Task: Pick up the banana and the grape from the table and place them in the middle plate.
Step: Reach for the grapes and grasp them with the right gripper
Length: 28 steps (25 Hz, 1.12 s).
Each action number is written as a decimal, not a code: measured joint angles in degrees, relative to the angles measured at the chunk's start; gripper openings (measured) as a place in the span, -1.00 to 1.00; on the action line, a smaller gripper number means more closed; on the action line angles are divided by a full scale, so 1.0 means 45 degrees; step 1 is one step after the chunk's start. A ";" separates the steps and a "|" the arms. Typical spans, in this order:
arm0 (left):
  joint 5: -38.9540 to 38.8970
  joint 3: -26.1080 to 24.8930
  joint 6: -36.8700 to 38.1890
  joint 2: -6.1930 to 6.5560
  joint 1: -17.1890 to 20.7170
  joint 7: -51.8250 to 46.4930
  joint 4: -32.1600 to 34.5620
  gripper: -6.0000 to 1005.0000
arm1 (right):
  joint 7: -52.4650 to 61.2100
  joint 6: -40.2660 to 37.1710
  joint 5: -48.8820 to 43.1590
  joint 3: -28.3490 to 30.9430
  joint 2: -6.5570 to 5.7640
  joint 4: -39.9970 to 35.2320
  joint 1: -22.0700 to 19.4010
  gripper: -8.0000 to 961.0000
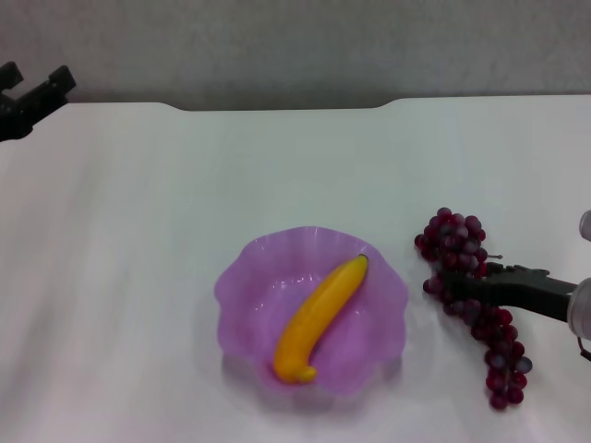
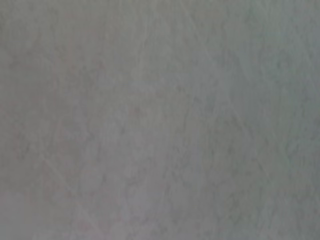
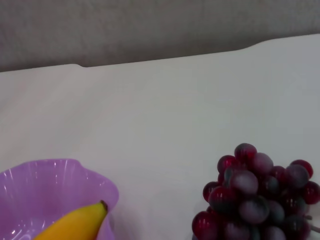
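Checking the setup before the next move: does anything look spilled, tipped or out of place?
Nothing stands out. The banana lies whole inside the purple plate, which sits flat on the table. The grapes are an intact bunch on the table beside the plate, with the right gripper at them. The left gripper is parked at the far left.

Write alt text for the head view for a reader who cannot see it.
The right gripper reaches in from the right, low across the grape on the white table. The banana already lies in the purple plate at centre. The left gripper sits parked at the table's far left.
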 joint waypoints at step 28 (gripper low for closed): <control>0.0000 0.0000 0.0177 0.0000 0.0059 -0.0045 0.0156 0.75 | 0.0017 -0.0058 0.0000 0.0020 -0.0028 -0.0733 0.0452 0.53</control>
